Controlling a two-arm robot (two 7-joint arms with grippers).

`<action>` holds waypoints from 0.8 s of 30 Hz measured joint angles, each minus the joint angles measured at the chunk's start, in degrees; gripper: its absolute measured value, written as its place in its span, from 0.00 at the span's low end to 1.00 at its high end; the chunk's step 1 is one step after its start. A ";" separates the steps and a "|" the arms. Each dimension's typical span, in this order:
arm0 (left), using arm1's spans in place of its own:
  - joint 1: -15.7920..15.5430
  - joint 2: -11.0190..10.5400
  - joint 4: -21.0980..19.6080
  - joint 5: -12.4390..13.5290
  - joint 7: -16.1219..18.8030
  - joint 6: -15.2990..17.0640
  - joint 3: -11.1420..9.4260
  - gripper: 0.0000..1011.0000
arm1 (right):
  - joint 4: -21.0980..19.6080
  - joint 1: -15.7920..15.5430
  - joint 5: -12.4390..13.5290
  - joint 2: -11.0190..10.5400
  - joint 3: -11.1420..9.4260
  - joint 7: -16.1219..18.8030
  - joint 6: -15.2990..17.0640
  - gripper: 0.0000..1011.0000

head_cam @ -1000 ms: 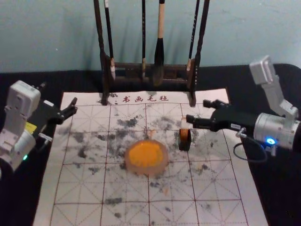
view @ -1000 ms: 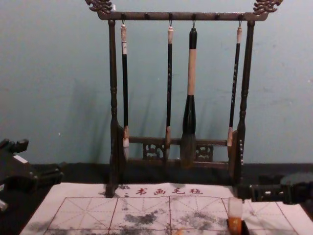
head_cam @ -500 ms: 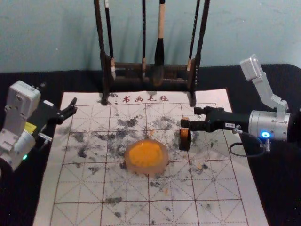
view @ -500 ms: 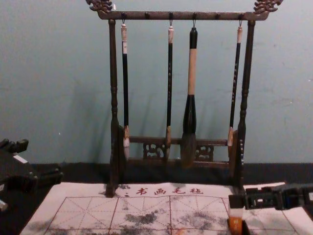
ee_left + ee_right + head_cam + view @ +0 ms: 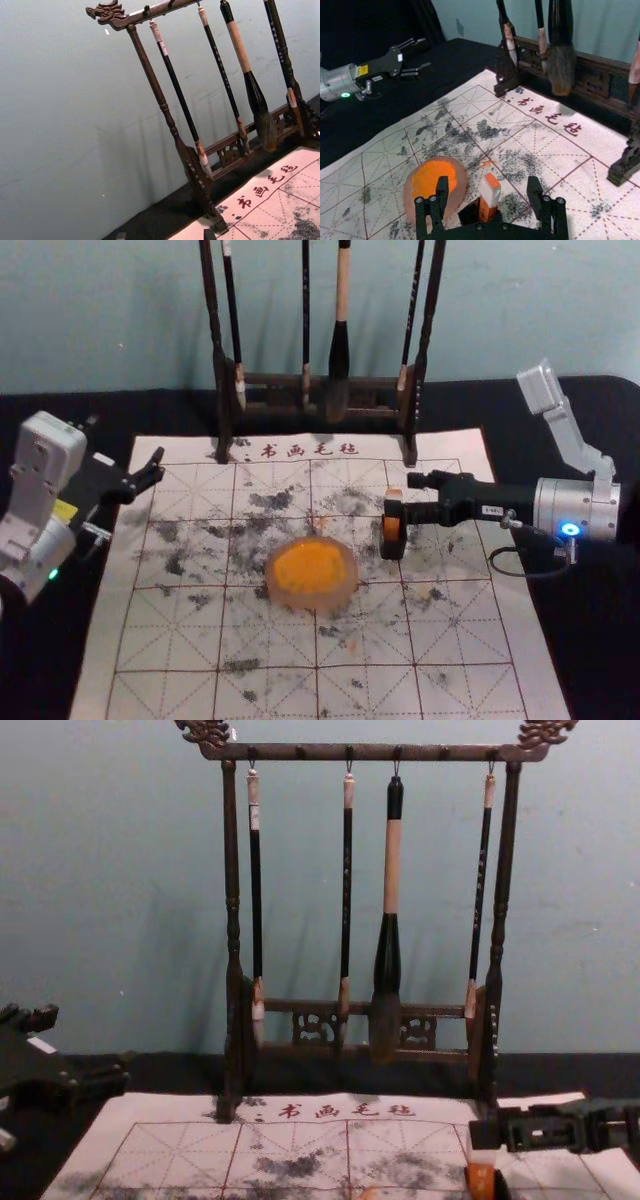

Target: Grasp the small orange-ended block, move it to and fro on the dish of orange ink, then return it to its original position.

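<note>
The robot's right arm reaches in from the right in the head view, its black claw leveled across the table, fingers spread apart. A blue light glows on the silver right wrist, where a cable loops beneath and a pale bracket rises above. Opposite, at the left edge, the left arm sits parked, a green light on its wrist and its claw angled forward, fingers wide.
</note>
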State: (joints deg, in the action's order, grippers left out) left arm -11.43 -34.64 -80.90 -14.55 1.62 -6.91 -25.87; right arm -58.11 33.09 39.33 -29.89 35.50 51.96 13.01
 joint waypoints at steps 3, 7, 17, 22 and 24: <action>0.00 0.00 0.00 0.00 0.00 0.00 0.00 0.99 | 0.59 0.32 0.18 0.10 0.40 0.60 -0.36 0.99; 0.00 0.00 0.00 0.00 0.00 0.00 0.00 0.99 | 1.47 0.86 0.35 0.30 1.20 1.68 -0.99 0.99; 0.00 0.00 0.00 0.00 0.00 0.00 0.00 0.99 | 2.33 1.45 0.45 0.54 2.44 3.45 -2.12 0.99; 0.00 0.00 0.00 0.00 0.00 0.00 0.00 0.99 | 2.44 1.63 0.59 0.46 2.91 4.02 -2.38 0.99; 0.00 0.00 0.00 0.00 0.00 0.00 0.00 0.99 | 2.51 1.67 0.65 0.45 3.01 4.13 -2.42 0.99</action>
State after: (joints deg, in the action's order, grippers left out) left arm -11.43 -34.64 -80.90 -14.55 1.62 -6.91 -25.86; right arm -55.61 34.76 39.98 -29.43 38.51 56.09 10.59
